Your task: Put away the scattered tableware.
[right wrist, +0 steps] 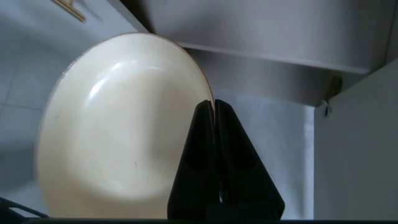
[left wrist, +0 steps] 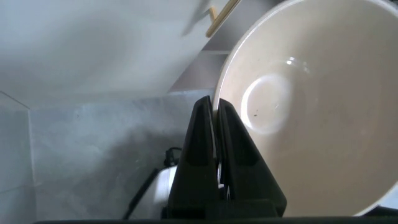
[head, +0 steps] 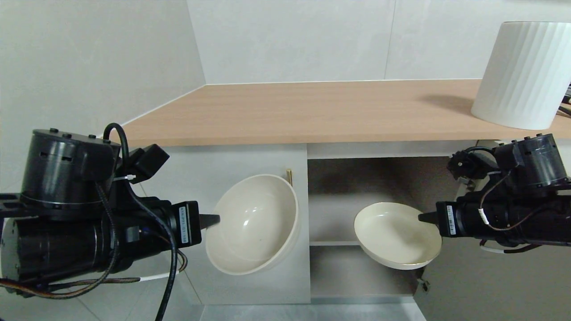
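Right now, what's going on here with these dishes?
The robot holds one dish per arm in front of a cabinet under a wooden counter. The left gripper has its jaws shut on the rim of a deep cream bowl; the right gripper has its jaws shut on a shallow plate, before the open shelf. Neither dish is put away yet.

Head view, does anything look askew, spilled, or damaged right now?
Both dishes hang askew: the bowl is tipped on its side, pinched at its rim by the left gripper, and the plate hangs tilted from the right gripper. Both look empty and uncracked; nothing spilled.
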`<state>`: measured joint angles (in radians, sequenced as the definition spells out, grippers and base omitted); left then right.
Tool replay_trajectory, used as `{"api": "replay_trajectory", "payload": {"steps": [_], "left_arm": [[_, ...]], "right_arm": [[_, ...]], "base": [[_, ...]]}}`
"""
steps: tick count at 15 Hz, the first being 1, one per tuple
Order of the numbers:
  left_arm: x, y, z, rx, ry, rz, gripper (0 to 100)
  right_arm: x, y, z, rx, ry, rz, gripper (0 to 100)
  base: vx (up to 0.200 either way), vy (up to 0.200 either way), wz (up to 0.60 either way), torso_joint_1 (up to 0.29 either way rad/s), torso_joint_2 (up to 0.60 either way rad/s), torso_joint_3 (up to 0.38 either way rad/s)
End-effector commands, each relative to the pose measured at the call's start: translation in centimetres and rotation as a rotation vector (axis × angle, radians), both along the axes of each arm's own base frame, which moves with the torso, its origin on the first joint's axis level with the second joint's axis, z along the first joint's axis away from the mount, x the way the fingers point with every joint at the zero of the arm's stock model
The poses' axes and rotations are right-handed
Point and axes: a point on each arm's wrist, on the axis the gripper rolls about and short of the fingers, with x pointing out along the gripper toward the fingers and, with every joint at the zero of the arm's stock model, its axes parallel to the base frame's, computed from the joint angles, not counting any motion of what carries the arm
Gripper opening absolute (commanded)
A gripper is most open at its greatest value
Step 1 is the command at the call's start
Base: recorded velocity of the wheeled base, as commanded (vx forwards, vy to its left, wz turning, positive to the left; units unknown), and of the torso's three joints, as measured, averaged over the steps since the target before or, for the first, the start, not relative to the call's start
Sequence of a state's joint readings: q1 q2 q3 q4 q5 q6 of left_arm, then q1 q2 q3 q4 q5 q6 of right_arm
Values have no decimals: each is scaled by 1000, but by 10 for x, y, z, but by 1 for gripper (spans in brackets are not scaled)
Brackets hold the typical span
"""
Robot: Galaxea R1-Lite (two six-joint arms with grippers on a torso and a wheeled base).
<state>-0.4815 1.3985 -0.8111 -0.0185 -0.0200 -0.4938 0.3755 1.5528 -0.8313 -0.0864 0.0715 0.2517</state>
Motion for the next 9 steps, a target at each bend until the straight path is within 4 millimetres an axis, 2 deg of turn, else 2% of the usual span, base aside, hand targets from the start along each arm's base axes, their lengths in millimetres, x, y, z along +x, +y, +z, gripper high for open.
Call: {"api": "replay_trajectory", "payload": {"steps": [1, 5, 9], "left_arm": [[0, 0, -1, 3, 1, 0, 0], [0, 0, -1, 3, 2, -1, 0], [2, -1, -2, 5, 8, -1, 0]], "right_arm": [[1, 0, -2, -3, 7, 1, 0], [5, 2, -7, -5, 13, 2, 0], [29, 13, -42, -40, 96, 5, 0]], "base": [[0, 0, 0, -36, 124, 90], [0, 0, 0, -6, 30, 21], [0, 0, 0, 0, 0, 0]]}}
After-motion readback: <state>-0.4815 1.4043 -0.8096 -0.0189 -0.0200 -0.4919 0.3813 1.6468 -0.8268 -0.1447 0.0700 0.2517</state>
